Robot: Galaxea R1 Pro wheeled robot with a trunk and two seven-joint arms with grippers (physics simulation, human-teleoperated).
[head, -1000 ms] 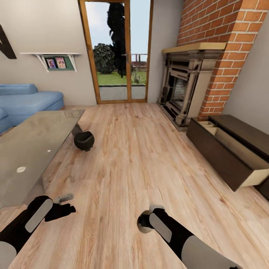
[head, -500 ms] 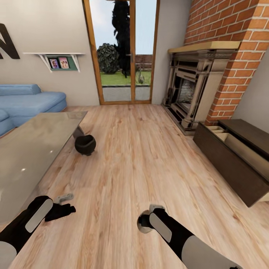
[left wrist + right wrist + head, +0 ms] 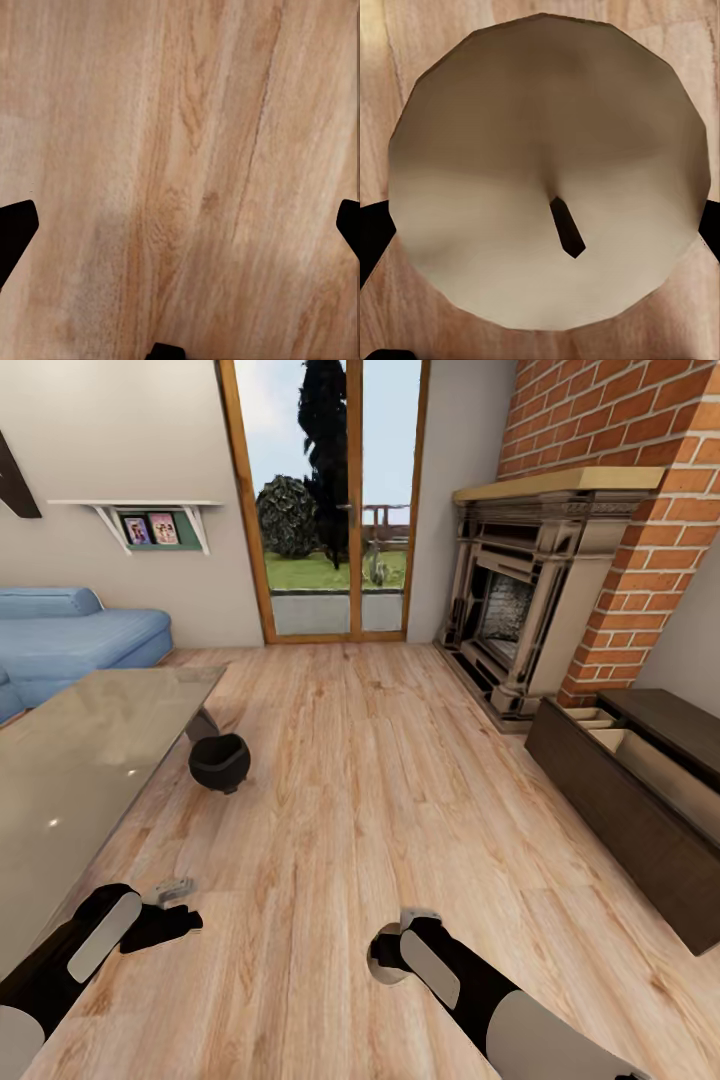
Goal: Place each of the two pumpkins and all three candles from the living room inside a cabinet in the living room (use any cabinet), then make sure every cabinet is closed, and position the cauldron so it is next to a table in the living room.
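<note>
My right gripper (image 3: 385,952) hangs low over the floor, shut on a stubby tan candle (image 3: 376,966). In the right wrist view the candle (image 3: 547,180) shows its flat top and dark wick, with a black fingertip at each side. My left gripper (image 3: 165,918) is open over bare floor boards, and in the left wrist view (image 3: 180,225) nothing lies between its fingers. The black cauldron (image 3: 220,762) stands on the floor beside the glass table (image 3: 90,760). The dark brown cabinet (image 3: 620,810) sits at the right wall with its tan inside open. The pumpkins are out of view.
A brick fireplace (image 3: 520,610) stands at the far right, just beyond the cabinet. A blue sofa (image 3: 70,635) is at the far left, and a glass door (image 3: 320,510) is straight ahead. Wooden floor (image 3: 380,780) stretches between the table and the cabinet.
The whole picture has shifted, so the camera has moved: the cabinet now lies further right and the cauldron slightly lower. Both arms hold the same pose, with the candle still in the right gripper.
</note>
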